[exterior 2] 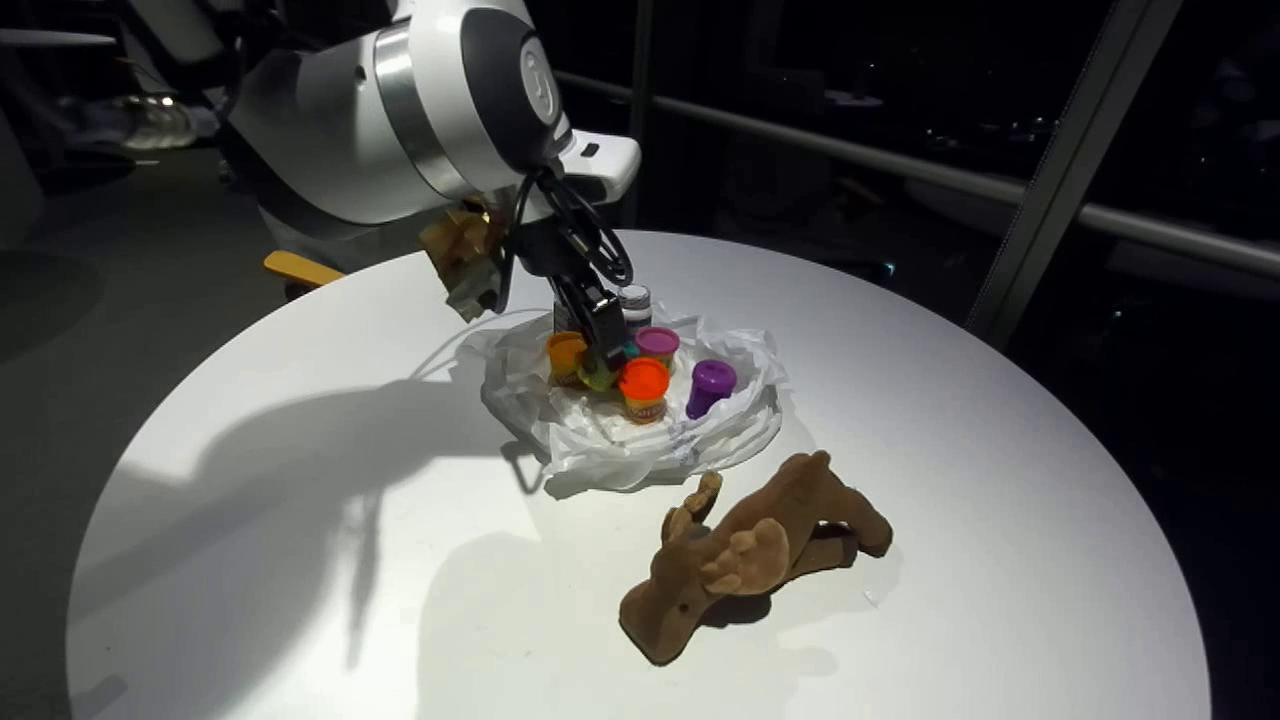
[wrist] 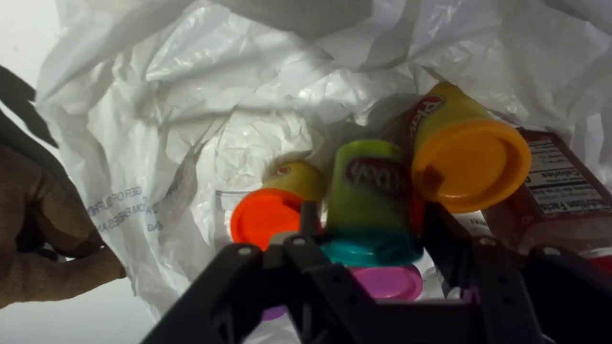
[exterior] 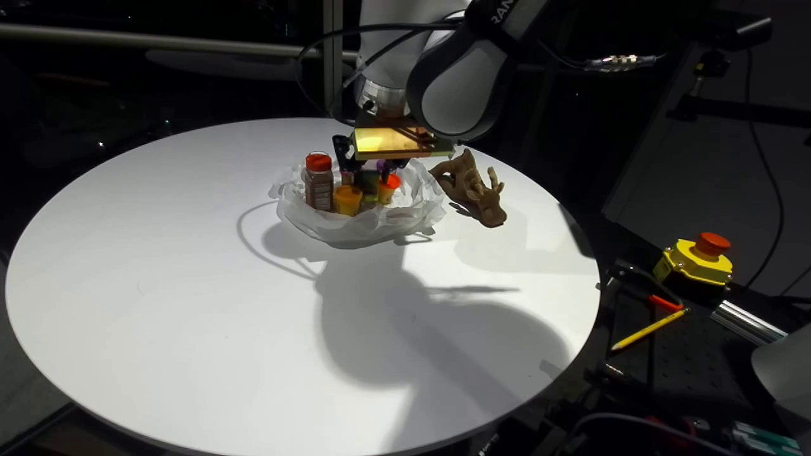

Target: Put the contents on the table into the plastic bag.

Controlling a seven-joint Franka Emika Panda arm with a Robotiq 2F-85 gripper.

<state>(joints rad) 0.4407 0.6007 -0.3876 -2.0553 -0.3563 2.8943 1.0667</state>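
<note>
Half-parted fingers (wrist: 310, 222) straddle an ungripped green tub (wrist: 369, 196) beside an orange tub (wrist: 471, 165) in the plastic bag (wrist: 260, 79).

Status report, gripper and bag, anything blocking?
Gripper around green tub, grip unclear. Bag spread on table, tubs and jars inside. Toy moose outside, on table. Neighbouring tubs may crowd gripper.

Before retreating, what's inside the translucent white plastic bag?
Visible: red-capped brown jar, white bottle, orange-lidded tub, red-lidded tub, pink-lidded tub, purple plastic container, plus teal-lidded green tub between the fingers. Whatever's beneath is covered.
</note>
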